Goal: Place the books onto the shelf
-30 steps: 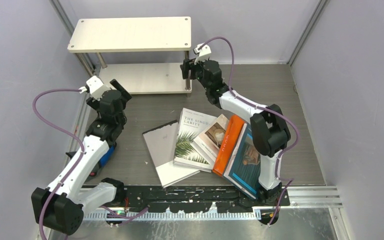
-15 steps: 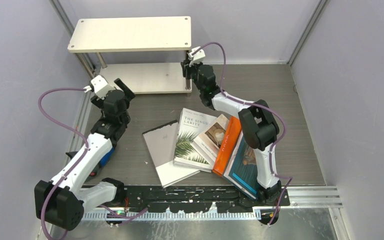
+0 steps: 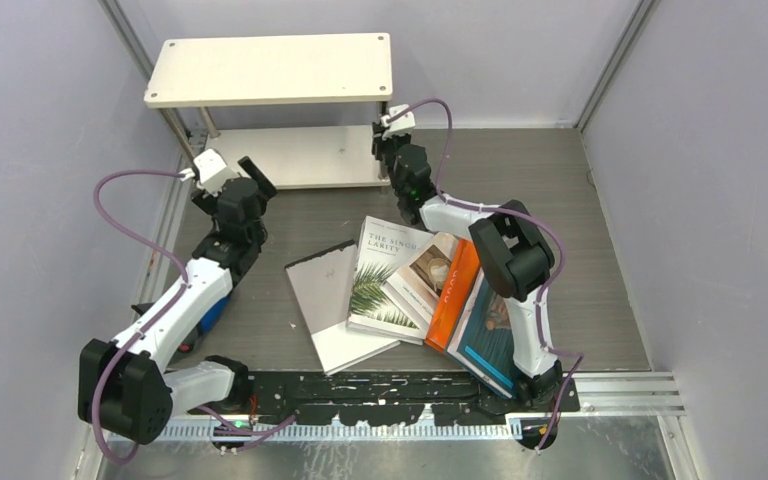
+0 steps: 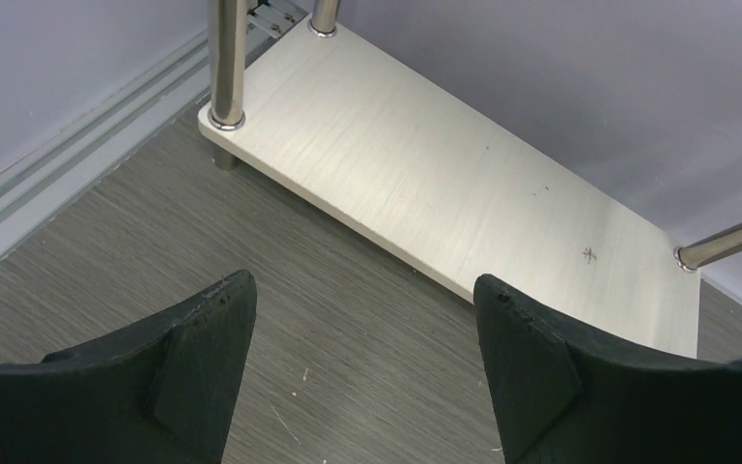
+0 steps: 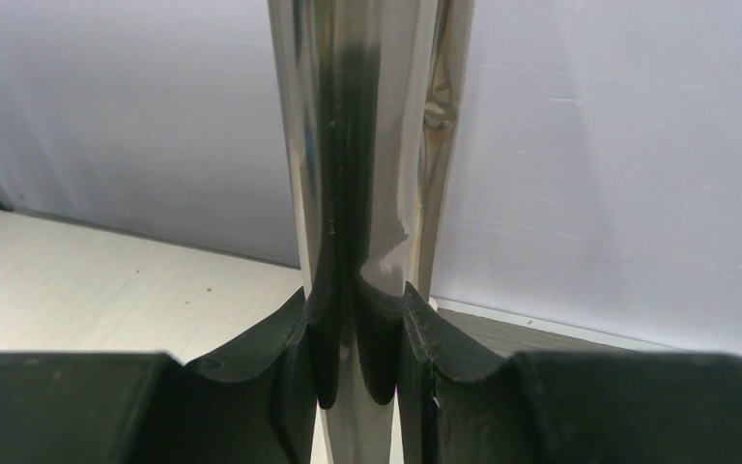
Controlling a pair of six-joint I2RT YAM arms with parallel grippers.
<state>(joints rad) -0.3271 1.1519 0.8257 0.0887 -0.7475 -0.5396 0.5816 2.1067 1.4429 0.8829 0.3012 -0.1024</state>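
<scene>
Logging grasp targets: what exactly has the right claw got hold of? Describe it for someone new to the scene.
Find the two-tier cream shelf at the table's far edge. Its silver front right leg, at the corner nearest the fanned books, is the one. Unlike the other legs, it has the right claw shut around it.

shelf [image 3: 268, 70]: two cream boards on four silver legs, upright, far left of the table [image 3: 610, 250].
books: five, flat on the table in an overlapping fan, just near of the shelf.
grey book [image 3: 322, 325]: plain, leftmost.
palm book [image 3: 380, 285]: white with a green leaf, overlapping the grey one.
cup book [image 3: 426, 274]: beige, middle.
orange book [image 3: 455, 290]: narrow strip showing.
teal book [image 3: 488, 328]: portrait cover, rightmost, partly hidden.
</scene>
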